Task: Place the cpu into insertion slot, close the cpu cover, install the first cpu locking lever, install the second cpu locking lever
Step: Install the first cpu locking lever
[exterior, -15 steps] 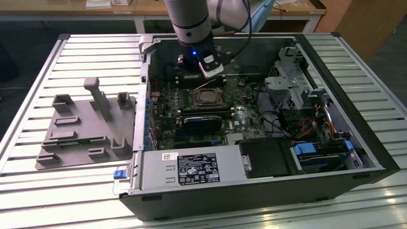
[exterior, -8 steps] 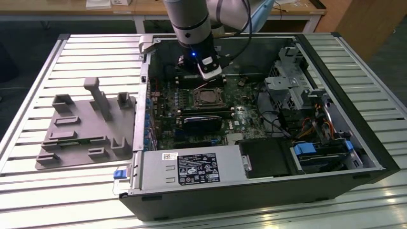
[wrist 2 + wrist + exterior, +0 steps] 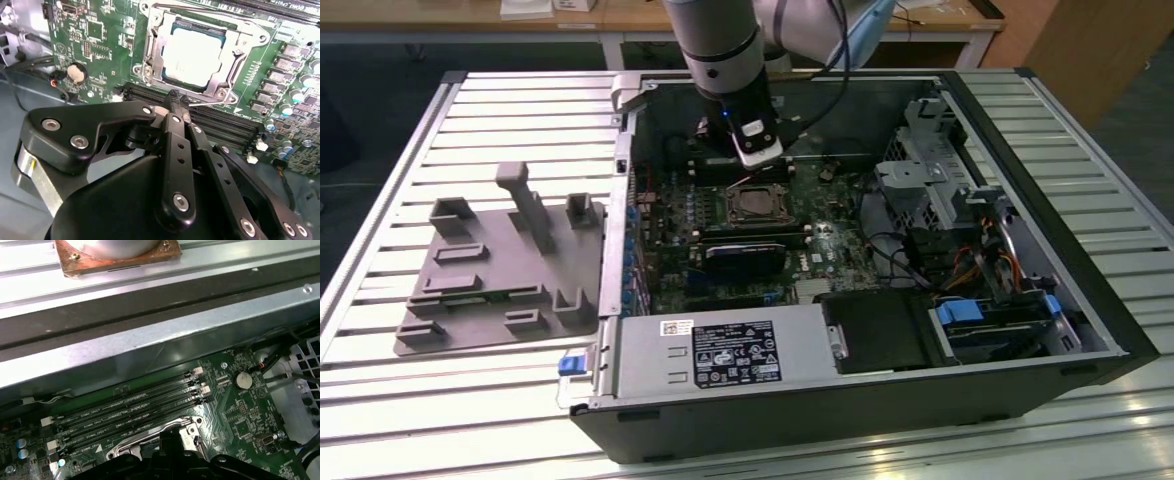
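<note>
The cpu (image 3: 192, 52) lies flat in the insertion slot (image 3: 149, 75) in the second wrist view, its pale top showing through the square opening of the cpu cover (image 3: 156, 47), which lies down over it. The black jaws come together to one tip that is at the free end of the socket's locking lever, above the long black memory slots (image 3: 225, 122). Whether they pinch anything there cannot be told. A coin battery (image 3: 76, 73) sits well apart on the green motherboard (image 3: 100, 45).

In the first wrist view, the jaws' tip is just beside a silvery metal strip (image 3: 150, 432) at the socket's edge, with the case wall (image 3: 150, 340) beyond the memory slots.

In the exterior view, the open computer case (image 3: 1087, 300) lies on the slatted table (image 3: 454, 420) and holds the motherboard and a power supply box (image 3: 720, 355). The arm (image 3: 720, 50) reaches down into it above the socket. A grey moulded tray (image 3: 467, 300) lies beside the case, on the exterior view's left.
</note>
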Robot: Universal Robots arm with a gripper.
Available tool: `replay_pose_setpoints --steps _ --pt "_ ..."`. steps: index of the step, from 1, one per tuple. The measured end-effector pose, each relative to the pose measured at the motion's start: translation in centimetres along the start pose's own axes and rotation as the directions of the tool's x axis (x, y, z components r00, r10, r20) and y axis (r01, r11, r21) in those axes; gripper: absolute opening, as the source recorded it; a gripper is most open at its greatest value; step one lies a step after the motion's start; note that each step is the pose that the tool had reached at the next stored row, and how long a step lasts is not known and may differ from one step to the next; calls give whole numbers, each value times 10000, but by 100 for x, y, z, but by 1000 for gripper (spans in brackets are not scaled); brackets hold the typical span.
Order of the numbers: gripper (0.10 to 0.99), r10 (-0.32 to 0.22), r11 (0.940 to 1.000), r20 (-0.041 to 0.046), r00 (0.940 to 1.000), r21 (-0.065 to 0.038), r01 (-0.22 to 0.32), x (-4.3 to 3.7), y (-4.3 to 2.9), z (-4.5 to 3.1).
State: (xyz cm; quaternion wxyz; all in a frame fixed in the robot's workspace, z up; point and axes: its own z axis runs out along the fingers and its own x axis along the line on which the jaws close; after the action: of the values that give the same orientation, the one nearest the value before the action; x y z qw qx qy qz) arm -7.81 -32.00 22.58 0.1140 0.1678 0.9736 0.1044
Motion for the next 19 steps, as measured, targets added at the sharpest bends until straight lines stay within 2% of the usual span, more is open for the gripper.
replay_pose_setpoints --steps 3,10,15,19 --pt "106 101 9999 49 9999 79 -101 5 23 12" --pt "106 214 9996 102 9997 162 -216 28 91 40" --pt "106 337 9992 145 9993 187 -339 23 91 63" --pt "106 353 9992 221 9991 163 -357 29 86 91"
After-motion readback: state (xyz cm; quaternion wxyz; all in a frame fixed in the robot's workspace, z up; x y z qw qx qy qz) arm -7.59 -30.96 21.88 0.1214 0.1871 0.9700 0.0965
